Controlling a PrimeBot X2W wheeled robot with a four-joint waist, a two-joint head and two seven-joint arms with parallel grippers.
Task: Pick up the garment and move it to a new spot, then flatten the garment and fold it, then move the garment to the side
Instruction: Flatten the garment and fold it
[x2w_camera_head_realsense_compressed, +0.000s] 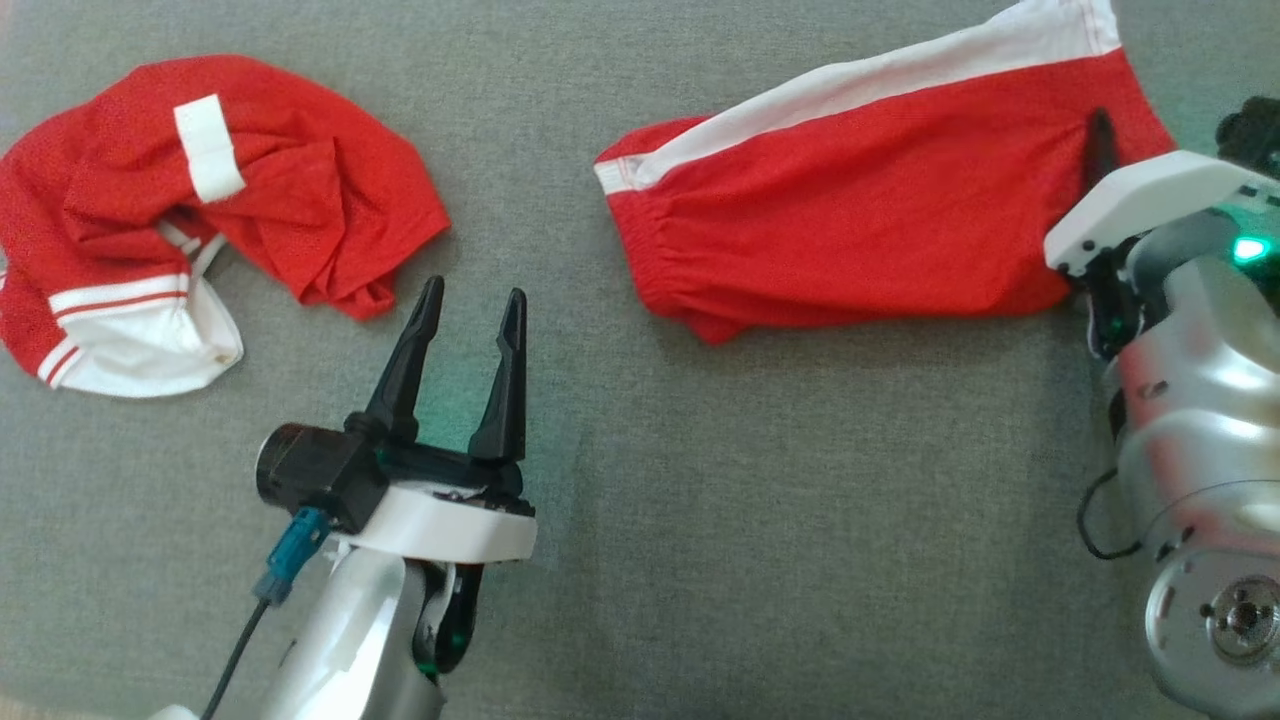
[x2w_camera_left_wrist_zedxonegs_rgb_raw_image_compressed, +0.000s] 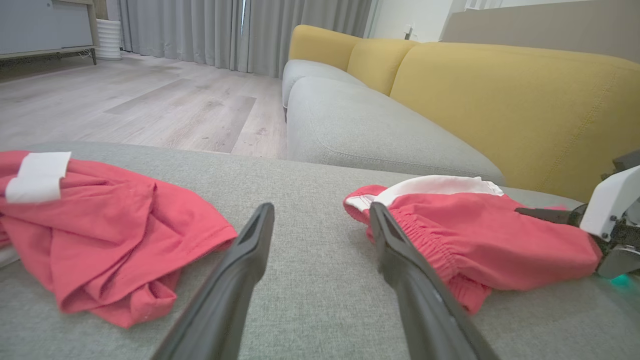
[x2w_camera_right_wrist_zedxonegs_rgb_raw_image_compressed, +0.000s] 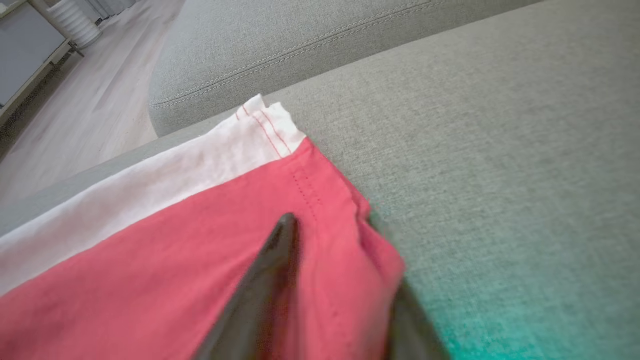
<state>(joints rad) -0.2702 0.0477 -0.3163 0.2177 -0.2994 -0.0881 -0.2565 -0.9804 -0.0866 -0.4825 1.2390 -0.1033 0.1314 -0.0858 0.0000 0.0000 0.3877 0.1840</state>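
The garment (x2w_camera_head_realsense_compressed: 880, 210) is a pair of red shorts with a white side stripe, lying flat on the grey cushion at the upper right. My right gripper (x2w_camera_head_realsense_compressed: 1100, 165) is at its right hem. In the right wrist view the right gripper (x2w_camera_right_wrist_zedxonegs_rgb_raw_image_compressed: 340, 250) straddles that hem of the garment (x2w_camera_right_wrist_zedxonegs_rgb_raw_image_compressed: 150, 260): one dark finger lies on top of the red cloth and the other sits below the edge, a gap still between them. My left gripper (x2w_camera_head_realsense_compressed: 472, 300) hovers open over bare cushion left of the shorts (x2w_camera_left_wrist_zedxonegs_rgb_raw_image_compressed: 480, 240), holding nothing.
A second red garment (x2w_camera_head_realsense_compressed: 280, 200) with white trim lies crumpled at the left (x2w_camera_left_wrist_zedxonegs_rgb_raw_image_compressed: 110, 240). The grey cushion (x2w_camera_head_realsense_compressed: 700, 500) stretches between and in front of both. Beyond it stand a grey and yellow sofa (x2w_camera_left_wrist_zedxonegs_rgb_raw_image_compressed: 450, 100) and a wooden floor (x2w_camera_left_wrist_zedxonegs_rgb_raw_image_compressed: 150, 100).
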